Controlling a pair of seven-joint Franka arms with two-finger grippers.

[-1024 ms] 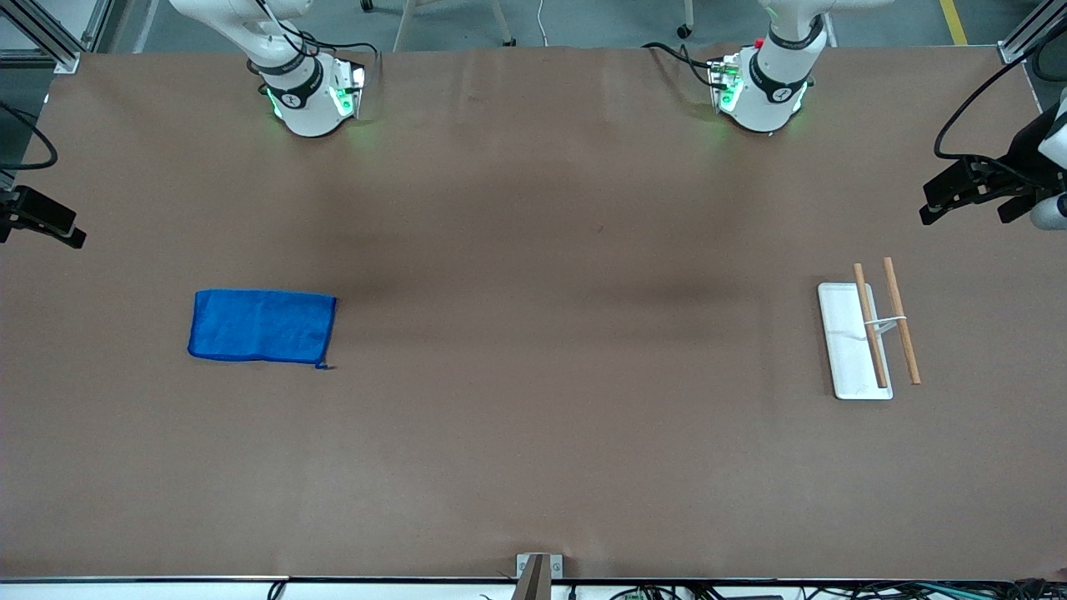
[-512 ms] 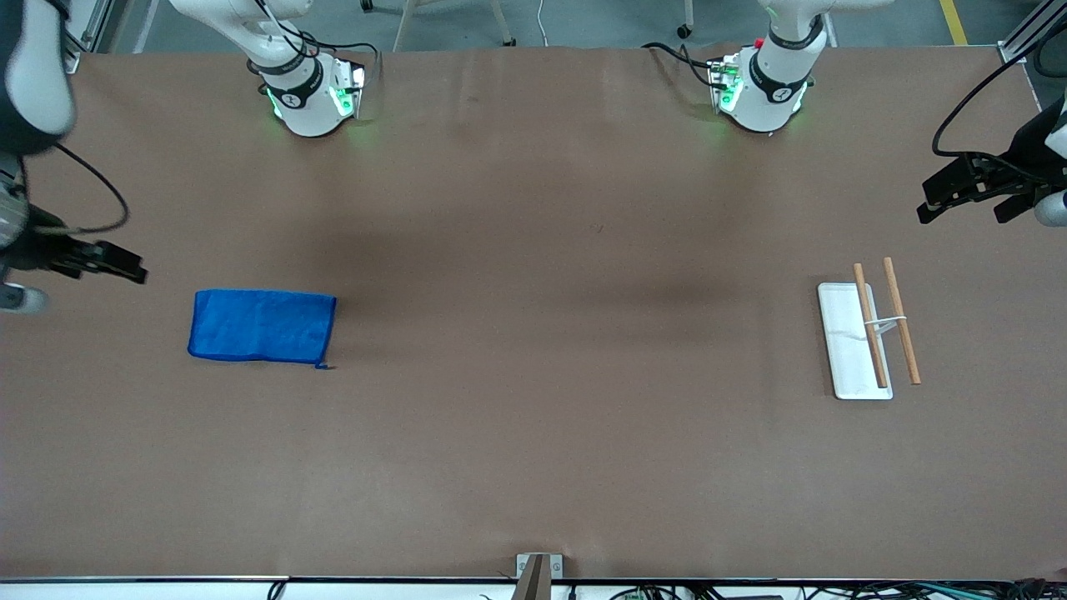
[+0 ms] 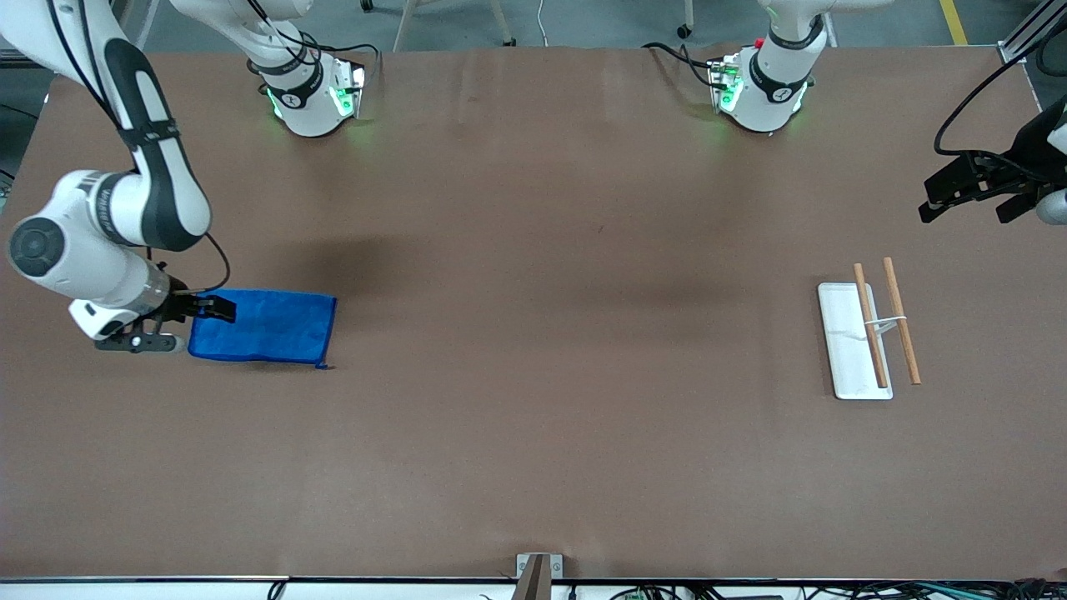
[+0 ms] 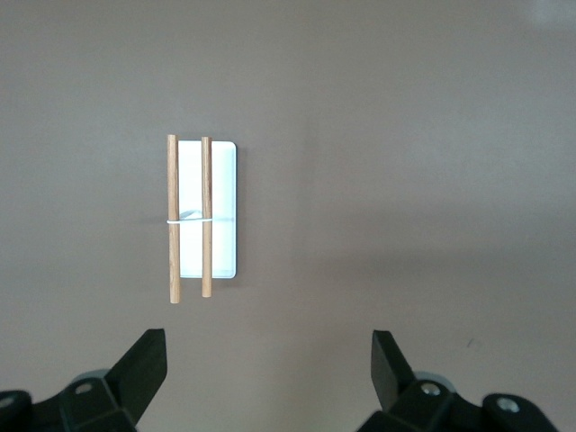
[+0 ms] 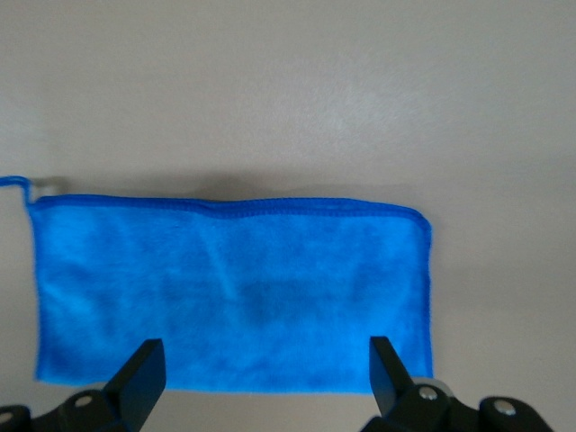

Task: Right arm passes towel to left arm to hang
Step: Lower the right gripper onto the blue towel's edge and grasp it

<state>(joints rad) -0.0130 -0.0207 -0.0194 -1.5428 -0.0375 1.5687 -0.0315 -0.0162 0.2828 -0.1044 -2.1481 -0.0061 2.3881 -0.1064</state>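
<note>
Right tool (image 3: 218, 308) spread wide over end of towel (image 3: 265, 326), lying flat on worktop (image 3: 533, 433) toward right arm's end. Left tool (image 3: 959, 190) spread, waiting above rack (image 3: 852, 342). Risk: pinching too little cloth, slipping free.

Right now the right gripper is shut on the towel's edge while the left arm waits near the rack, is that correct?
Not quite: the right gripper is open, fingers spread over the towel, which lies flat on the table, as the right wrist view shows. The rest holds: the left gripper waits, open, near the rack.
</note>
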